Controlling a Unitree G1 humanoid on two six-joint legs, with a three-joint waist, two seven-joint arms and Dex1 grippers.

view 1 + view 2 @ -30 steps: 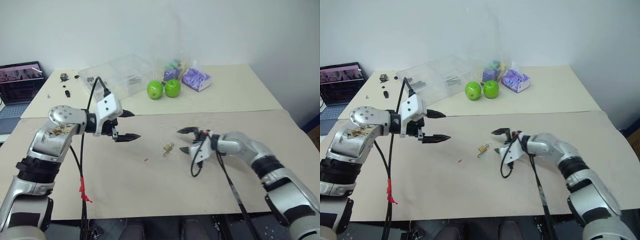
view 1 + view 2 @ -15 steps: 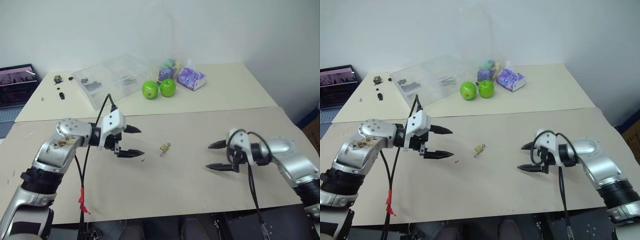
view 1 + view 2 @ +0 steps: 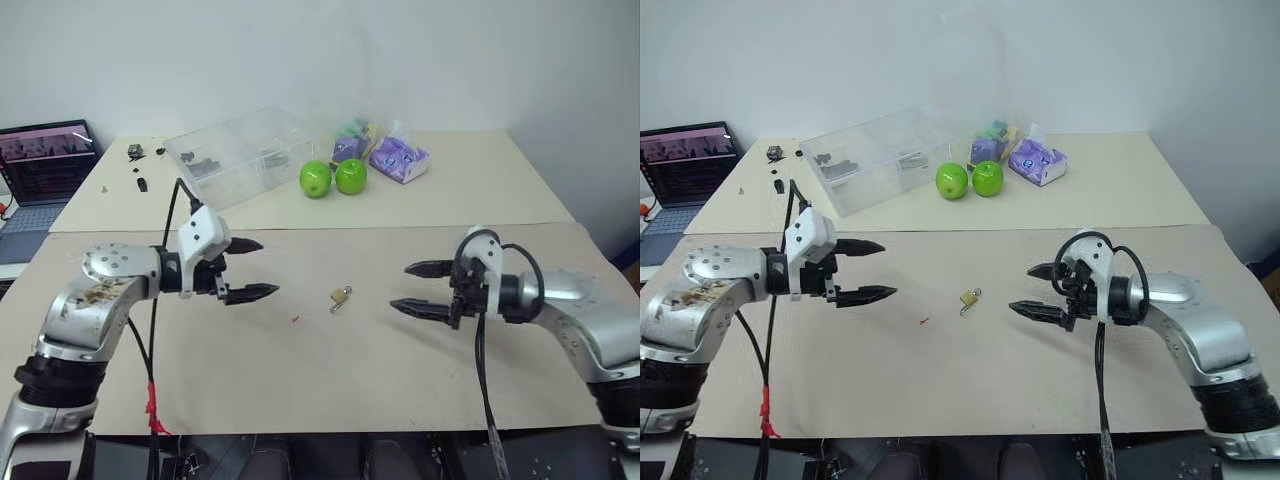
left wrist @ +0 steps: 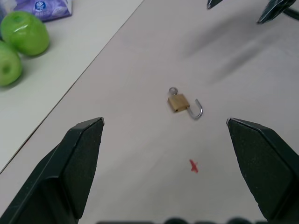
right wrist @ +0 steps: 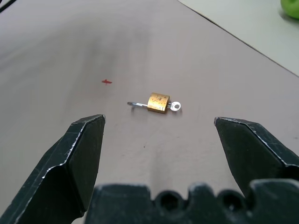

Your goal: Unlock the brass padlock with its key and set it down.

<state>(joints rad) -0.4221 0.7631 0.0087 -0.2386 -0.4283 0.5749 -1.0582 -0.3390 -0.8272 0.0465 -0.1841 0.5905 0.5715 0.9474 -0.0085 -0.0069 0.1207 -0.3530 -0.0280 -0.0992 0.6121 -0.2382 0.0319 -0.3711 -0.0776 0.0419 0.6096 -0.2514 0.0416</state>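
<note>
Left eye view: no readable writing anywhere; the purple packet [image 3: 399, 158] at the back has print too small to read. Brass padlock [image 3: 341, 296] lies on the tan surface [image 3: 300, 380] between the two pincers, touching neither. Left pincer [image 3: 246, 269] open, empty, well apart from the lock. Right pincer [image 3: 418, 287] open, empty, near the lock's other side. Two green apples [image 3: 332, 178] side by side behind, clear plastic box [image 3: 240, 153] beside them, laptop [image 3: 42, 176] at far left edge. Small red mark [image 3: 295, 320] near the lock.

Left wrist view: padlock lies flat, shackle [image 4: 198, 110] swung open, key [image 4: 173, 90] in the body; nothing blocks it.

Right wrist view: same lock, open fingers [image 5: 74, 158] either side, clear path.
</note>
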